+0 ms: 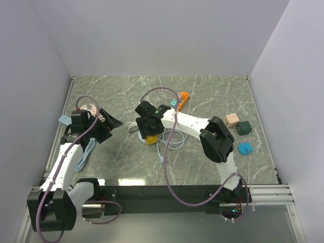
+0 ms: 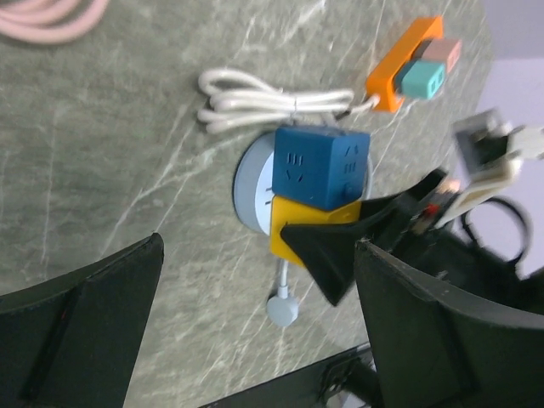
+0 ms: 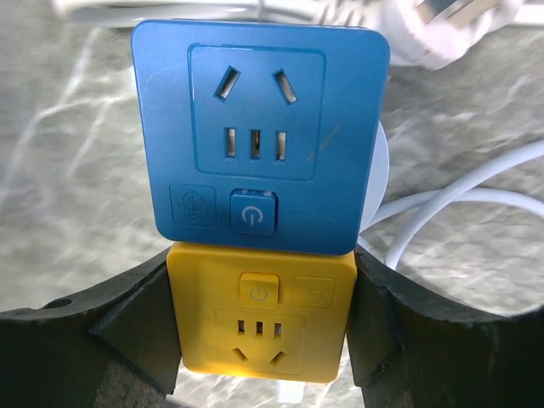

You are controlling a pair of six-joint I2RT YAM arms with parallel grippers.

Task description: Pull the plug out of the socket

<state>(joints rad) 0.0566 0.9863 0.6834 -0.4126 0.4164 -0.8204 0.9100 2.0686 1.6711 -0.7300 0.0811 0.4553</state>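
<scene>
The right claw [image 3: 262, 327] clamped the yellow plastic cube plug [image 3: 255, 293], seemingly rigid and slick, by its sides. The left claw [image 2: 255, 310] gaped wide.

Blue cube [image 3: 259, 127] above yellow cube [image 3: 259, 319], centre frame. Surface [image 2: 127, 153] grey-green, marbled with pale veins. White cable [image 2: 272, 104]. Orange strip [image 2: 398, 66] upper right; pink cable [image 2: 51, 21] upper left.

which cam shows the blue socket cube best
Right wrist: the blue socket cube fills the frame face-on, slots and power button clear. Left wrist shows it smaller, at an angle, against the yellow cube. Top external hides it under the right tool.
</scene>
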